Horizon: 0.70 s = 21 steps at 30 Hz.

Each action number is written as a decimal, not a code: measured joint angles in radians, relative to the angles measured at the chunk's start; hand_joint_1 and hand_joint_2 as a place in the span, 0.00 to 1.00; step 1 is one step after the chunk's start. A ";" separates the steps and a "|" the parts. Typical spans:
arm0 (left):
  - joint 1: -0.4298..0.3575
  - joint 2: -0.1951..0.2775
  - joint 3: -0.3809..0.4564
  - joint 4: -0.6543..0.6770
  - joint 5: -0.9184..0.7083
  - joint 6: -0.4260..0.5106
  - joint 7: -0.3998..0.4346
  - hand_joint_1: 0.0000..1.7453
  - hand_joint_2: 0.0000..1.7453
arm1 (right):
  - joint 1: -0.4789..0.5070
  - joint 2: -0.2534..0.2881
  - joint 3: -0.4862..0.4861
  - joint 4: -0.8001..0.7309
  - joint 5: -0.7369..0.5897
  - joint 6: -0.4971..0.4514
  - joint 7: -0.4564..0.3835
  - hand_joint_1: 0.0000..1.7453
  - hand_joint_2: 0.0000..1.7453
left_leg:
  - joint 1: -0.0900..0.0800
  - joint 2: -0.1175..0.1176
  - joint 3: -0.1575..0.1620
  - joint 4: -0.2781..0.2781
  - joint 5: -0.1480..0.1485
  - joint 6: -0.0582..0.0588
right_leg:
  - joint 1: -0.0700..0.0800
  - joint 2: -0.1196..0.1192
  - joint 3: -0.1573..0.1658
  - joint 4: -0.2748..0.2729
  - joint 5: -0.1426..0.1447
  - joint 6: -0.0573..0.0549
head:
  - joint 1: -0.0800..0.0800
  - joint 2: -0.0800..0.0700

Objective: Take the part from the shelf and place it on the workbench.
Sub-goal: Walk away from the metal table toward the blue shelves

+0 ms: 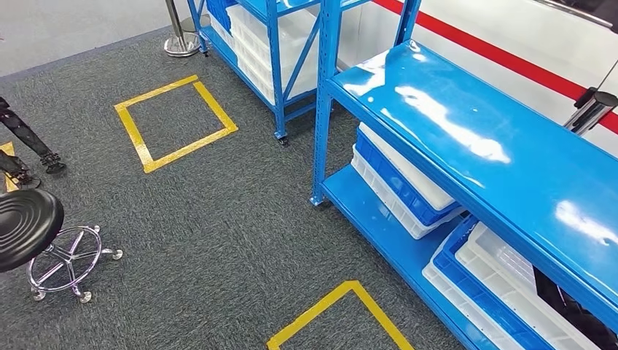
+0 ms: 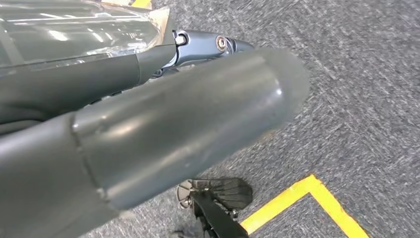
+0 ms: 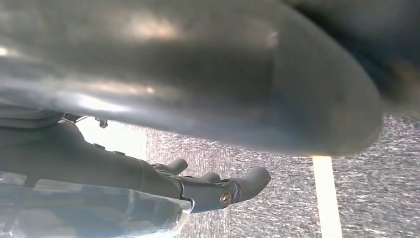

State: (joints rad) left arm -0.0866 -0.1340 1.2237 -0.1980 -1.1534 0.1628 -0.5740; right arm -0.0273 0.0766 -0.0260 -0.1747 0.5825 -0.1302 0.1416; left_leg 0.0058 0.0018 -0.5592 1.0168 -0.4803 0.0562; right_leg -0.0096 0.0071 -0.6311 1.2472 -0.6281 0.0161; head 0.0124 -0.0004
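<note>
Head view of a blue shelf point(image 1: 466, 138) holding stacked white and blue bins point(image 1: 408, 186) beside yellow floor squares point(image 1: 175, 124) and a stool point(image 1: 25, 226); left hand point(image 2: 198, 47) and right hand point(image 3: 218, 191) grasp undeterminable; part unidentifiable.

The stool point(image 1: 25, 226) is cut off by the left edge of the head view. The white crates point(image 1: 408, 186) are partly hidden under the blue shelf point(image 1: 466, 131). The left hand point(image 2: 163, 134) and right hand point(image 3: 213, 188) are blurred; what is held cannot be told.
</note>
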 joint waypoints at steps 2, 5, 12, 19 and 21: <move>0.000 0.000 0.000 0.000 0.000 0.005 0.002 0.00 0.00 | 0.001 -0.001 0.000 0.000 0.000 0.000 -0.001 0.00 0.00 | -0.001 -0.002 0.013 0.000 -0.012 0.000 | -0.003 0.000 -0.048 0.042 0.010 0.013 | 0.001 0.000; 0.000 -0.002 0.000 0.000 -0.004 0.007 0.008 0.00 0.00 | 0.003 -0.004 -0.001 0.000 0.000 0.000 -0.004 0.00 0.00 | 0.000 -0.006 0.038 0.001 -0.034 -0.012 | -0.010 -0.006 0.000 -0.121 0.118 0.040 | 0.001 0.000; 0.000 -0.003 0.000 0.000 -0.010 0.016 0.012 0.00 0.00 | 0.001 -0.003 -0.002 0.000 0.001 0.001 -0.010 0.00 0.00 | 0.000 -0.005 0.053 -0.004 -0.052 -0.023 | -0.006 -0.006 0.041 -0.212 0.167 0.013 | -0.002 0.000; 0.000 -0.003 -0.001 0.001 -0.011 0.031 0.017 0.00 0.00 | 0.000 -0.001 -0.004 0.000 0.011 0.011 -0.010 0.00 0.00 | 0.001 -0.005 0.063 -0.012 -0.059 -0.024 | -0.009 -0.006 0.049 -0.214 0.160 0.003 | -0.003 0.000; 0.000 -0.002 -0.001 0.000 -0.010 0.039 0.019 0.00 0.00 | 0.000 -0.001 -0.004 0.000 0.016 0.016 -0.010 0.00 0.00 | 0.000 -0.005 0.063 -0.010 -0.061 -0.022 | -0.011 -0.006 0.050 -0.215 0.161 0.003 | -0.003 0.000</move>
State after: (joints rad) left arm -0.0867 -0.1362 1.2230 -0.1975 -1.1632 0.2015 -0.5549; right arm -0.0270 0.0752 -0.0305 -0.1743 0.5985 -0.1139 0.1316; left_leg 0.0059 -0.0027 -0.4962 1.0066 -0.5415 0.0345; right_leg -0.0204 0.0009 -0.5813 1.0325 -0.4672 0.0189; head 0.0094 -0.0004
